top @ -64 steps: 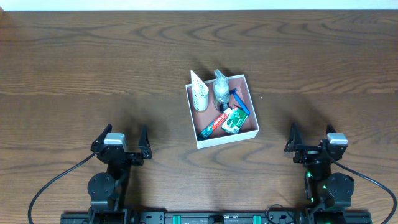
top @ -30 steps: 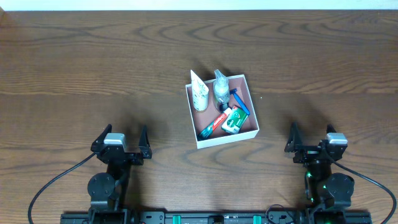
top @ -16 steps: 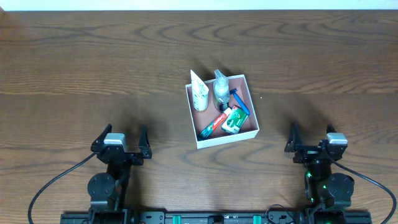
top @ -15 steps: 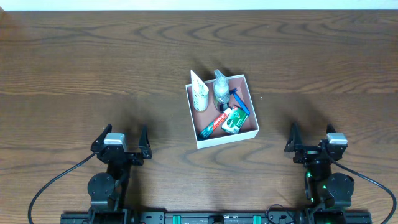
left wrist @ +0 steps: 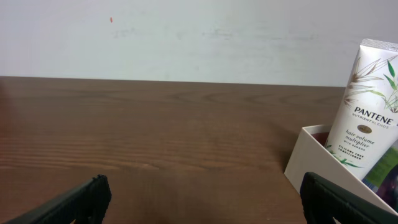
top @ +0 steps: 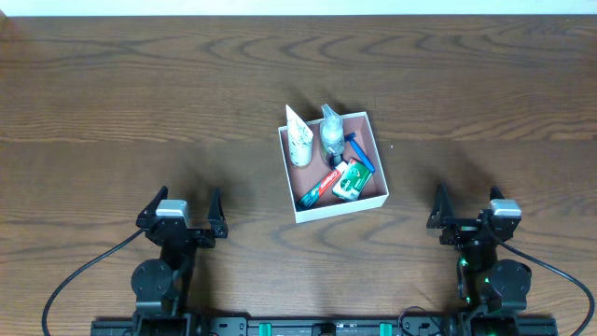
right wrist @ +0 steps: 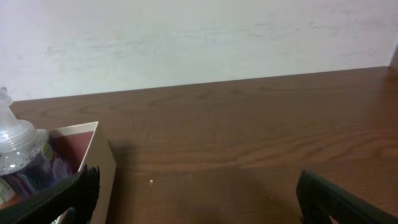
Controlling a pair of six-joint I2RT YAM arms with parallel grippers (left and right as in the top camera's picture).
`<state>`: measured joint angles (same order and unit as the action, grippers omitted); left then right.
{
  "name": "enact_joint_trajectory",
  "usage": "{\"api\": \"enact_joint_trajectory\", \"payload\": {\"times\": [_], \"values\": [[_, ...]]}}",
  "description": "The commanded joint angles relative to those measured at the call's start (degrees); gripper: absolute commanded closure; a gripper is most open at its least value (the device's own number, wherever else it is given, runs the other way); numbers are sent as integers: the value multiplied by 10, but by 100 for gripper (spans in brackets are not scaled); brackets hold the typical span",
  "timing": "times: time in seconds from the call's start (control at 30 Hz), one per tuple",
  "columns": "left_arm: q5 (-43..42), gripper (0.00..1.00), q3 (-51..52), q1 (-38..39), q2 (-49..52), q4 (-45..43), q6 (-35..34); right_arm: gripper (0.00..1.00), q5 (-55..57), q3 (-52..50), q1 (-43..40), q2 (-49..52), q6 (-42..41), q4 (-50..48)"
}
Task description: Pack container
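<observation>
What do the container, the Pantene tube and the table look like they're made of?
The container looks like thin cardboard: matte white walls with crisp edges, pinkish-brown inside. The Pantene tube seems soft plastic: smooth white, printed label, flat crimped end. The table shows dark brown wood grain with a slight sheen; it may be laminate or veneer rather than solid wood.

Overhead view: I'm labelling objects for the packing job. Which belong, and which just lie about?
Job: container, white tube, clear bottle, blue razor, toothpaste, green soap box, all inside it.
Lying about: only black cables, at the table's near edge.
</observation>
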<state>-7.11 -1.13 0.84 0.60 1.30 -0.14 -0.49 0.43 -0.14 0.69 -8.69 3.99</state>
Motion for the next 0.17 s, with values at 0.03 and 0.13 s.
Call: {"api": "enact_joint_trajectory", "payload": {"times": [0.03, 0.13], "values": [[-9, 2, 9, -2, -4, 21, 3, 1, -2, -1, -3, -4, 6, 2], [-9, 2, 9, -2, -4, 21, 3, 1, -2, -1, -3, -4, 6, 2]]}}
